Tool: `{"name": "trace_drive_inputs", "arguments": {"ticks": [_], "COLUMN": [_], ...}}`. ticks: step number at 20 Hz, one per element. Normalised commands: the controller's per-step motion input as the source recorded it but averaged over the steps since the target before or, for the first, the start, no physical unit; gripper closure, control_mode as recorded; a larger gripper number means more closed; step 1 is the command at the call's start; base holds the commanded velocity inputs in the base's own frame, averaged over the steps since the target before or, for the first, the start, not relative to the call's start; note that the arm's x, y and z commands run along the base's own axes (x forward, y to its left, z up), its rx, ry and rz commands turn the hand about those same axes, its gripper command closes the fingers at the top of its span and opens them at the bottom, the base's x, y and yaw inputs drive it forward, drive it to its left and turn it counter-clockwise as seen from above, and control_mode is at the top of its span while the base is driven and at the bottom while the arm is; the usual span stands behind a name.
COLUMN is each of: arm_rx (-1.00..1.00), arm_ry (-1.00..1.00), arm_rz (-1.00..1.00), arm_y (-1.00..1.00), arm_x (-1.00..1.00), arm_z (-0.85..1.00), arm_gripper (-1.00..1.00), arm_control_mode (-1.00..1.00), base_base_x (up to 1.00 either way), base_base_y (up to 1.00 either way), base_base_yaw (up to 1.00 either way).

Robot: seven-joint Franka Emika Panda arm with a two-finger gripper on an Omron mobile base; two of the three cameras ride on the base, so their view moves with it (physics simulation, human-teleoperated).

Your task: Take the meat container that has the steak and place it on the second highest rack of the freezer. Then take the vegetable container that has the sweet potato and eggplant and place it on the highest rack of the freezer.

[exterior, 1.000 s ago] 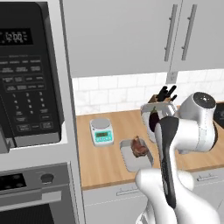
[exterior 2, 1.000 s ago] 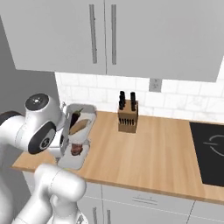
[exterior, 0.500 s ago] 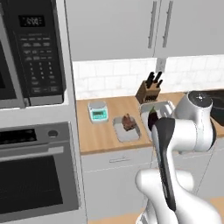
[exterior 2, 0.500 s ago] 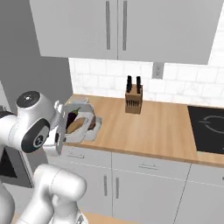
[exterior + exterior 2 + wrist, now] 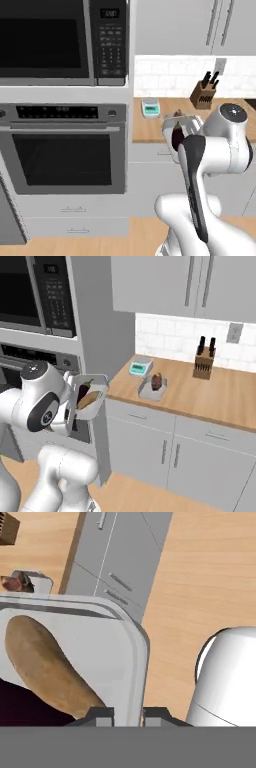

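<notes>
Hand view: pale rounded-corner plastic container (image 5: 125,657), holding orange-brown oblong sweet potato (image 5: 47,664) and dark purple eggplant (image 5: 20,709), is gripped at its rim by the dark two-finger gripper (image 5: 127,716), above open wooden floor (image 5: 200,572).

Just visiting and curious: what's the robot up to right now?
Gripper clamped on vegetable container rim. Sweet potato, eggplant inside. Steak on counter.

- No text, label, brand or number is legible anywhere.
- The microwave (image 5: 65,42) has a small lit display (image 5: 111,13) above its keypad (image 5: 110,47), but the characters are too blurred to read.
- The oven control strip (image 5: 56,112) shows pale marks, also unreadable.
</notes>
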Motion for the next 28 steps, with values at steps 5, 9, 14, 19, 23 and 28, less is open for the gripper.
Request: {"name": "trace_drive_inputs", "arguments": {"ticks": [5, 9, 14, 19, 23, 28], "arm_rx": [0.0, 0.0, 0.0, 0.0, 0.0, 0.0], "arm_ry": [0.0, 0.0, 0.0, 0.0, 0.0, 0.0], "arm_rz": [0.0, 0.0, 0.0, 0.0, 0.0, 0.0], "arm_y": [0.0, 0.0, 0.0, 0.0, 0.0, 0.0], "arm_x": [0.0, 0.0, 0.0, 0.0, 0.0, 0.0], "arm_z": [0.0, 0.0, 0.0, 0.0, 0.0, 0.0], "arm_gripper": [1.0, 1.0, 1.0, 1.0, 1.0, 1.0], "arm_control_mode": [1.0, 1.0, 1.0, 1.0, 1.0, 1.0], "base_base_x": [-0.02, 0.18, 0.43, 0.28, -0.03, -0.09], "base_base_y": [1.0, 1.0, 1.0, 1.0, 1.0, 1.0], "base_base_yaw": [0.33, 0.14, -0.02, -0.19, -0.12, -0.03]}}
